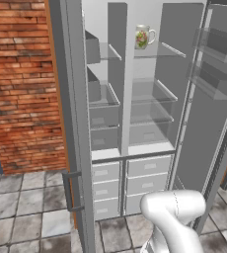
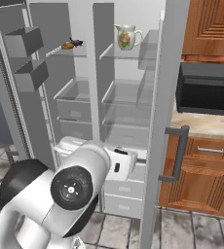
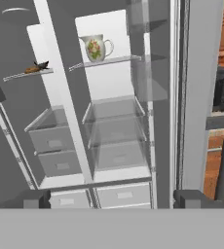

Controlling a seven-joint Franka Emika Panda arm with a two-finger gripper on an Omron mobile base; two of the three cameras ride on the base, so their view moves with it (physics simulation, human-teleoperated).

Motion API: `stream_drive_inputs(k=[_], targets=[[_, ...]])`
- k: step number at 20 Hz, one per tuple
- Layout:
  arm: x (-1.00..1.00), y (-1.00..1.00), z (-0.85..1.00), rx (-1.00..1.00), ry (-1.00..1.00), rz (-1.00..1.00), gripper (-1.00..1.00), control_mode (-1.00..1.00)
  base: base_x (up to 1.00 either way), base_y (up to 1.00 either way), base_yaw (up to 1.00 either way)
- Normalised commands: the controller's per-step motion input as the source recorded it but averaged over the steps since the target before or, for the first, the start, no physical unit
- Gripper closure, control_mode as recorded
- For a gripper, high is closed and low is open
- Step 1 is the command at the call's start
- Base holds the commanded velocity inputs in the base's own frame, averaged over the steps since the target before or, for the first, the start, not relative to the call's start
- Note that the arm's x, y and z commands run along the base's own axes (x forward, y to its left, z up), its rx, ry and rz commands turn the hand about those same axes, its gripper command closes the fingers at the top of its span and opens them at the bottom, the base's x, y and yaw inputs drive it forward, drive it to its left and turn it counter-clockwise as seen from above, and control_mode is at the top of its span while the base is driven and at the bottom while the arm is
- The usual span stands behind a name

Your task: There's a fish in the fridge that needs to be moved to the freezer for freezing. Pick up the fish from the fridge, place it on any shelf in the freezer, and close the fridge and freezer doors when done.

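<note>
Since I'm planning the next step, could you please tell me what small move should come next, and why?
Probably swing the open, empty gripper toward the grey right-hand door to push it shut: the small brown fish already lies on the narrower half's upper shelf.

One fish [image 2: 71, 45], one floral jug [image 2: 125, 37], one microwave [image 2: 206, 88], and two open doors [image 2: 165, 121] show.

A floral jug [image 2: 126, 37] is standing upright on a clear upper shelf, while a black microwave [image 2: 207, 89] is sitting on the counter [image 2: 201, 125] above wooden drawers [image 2: 201, 170], and a red brick wall [image 1: 21, 84] is rising over grey floor tiles [image 1: 21, 207].
</note>
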Motion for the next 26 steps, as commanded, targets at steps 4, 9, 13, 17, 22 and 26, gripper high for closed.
stream_drive_inputs(k=[4, 9, 13, 17, 22, 26], targets=[[-0.02, -0.49, -0.19, 0.0, -0.21, 0.01, -1.0, -1.0, 0.0, 0.0, 0.0], [0.0, -0.57, -0.38, 0.0, -0.26, 0.08, -1.0, -1.0, 0.0, 0.0, 0.0], [0.02, -0.52, -0.52, -0.03, -0.19, 0.1, -1.0, -1.0, 0.0, 0.0, 0.0], [0.39, -0.54, -0.42, -0.02, -0.18, 0.01, -1.0, -1.0, 0.0, 0.0, 0.0], [0.51, -0.72, -0.17, 0.01, -0.09, 0.0, -1.0, -1.0, 0.0, 0.0, 0.0], [0.61, -0.58, -0.18, 0.01, -0.07, 0.06, -1.0, -1.0, 0.0, 0.0, 0.0]])
